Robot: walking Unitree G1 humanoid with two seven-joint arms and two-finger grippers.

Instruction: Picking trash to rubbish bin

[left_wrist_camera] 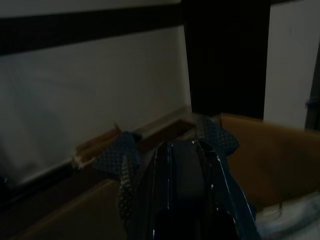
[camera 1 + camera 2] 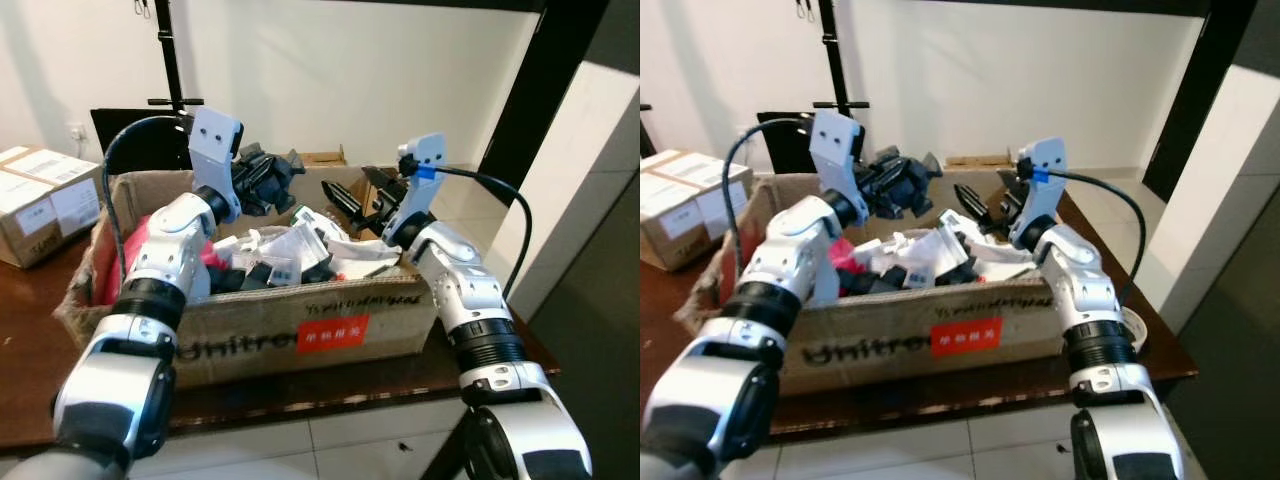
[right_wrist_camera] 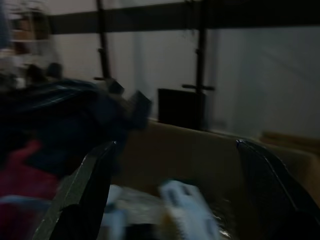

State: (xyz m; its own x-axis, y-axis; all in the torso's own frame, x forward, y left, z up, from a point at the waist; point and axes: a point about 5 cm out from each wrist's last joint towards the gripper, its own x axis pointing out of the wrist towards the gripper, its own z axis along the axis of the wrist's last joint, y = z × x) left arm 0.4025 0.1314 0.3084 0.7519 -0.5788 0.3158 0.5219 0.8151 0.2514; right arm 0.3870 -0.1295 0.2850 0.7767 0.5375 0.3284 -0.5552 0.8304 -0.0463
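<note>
A brown cardboard box (image 2: 250,335) with a red label stands on a dark wooden table (image 2: 30,390). It is heaped with trash: white packets (image 2: 290,248), small black pieces, and a red item (image 2: 145,240) at its left end. My left gripper (image 2: 272,178) hovers over the box's back wall, shut on a dark crumpled wrapper (image 2: 902,182); the wrapper's patterned folds (image 1: 117,155) bulge out on both sides of the closed fingers. My right gripper (image 2: 355,200) hangs over the box's right half. It is open, its fingers (image 3: 82,195) spread wide with nothing between them.
Taped cardboard parcels (image 2: 40,200) lie at the table's left. A black stand (image 2: 170,60) and a black panel (image 2: 125,135) rise behind the box. A small white round object (image 2: 1137,326) sits by the table's right edge, with tiled floor (image 2: 330,440) below.
</note>
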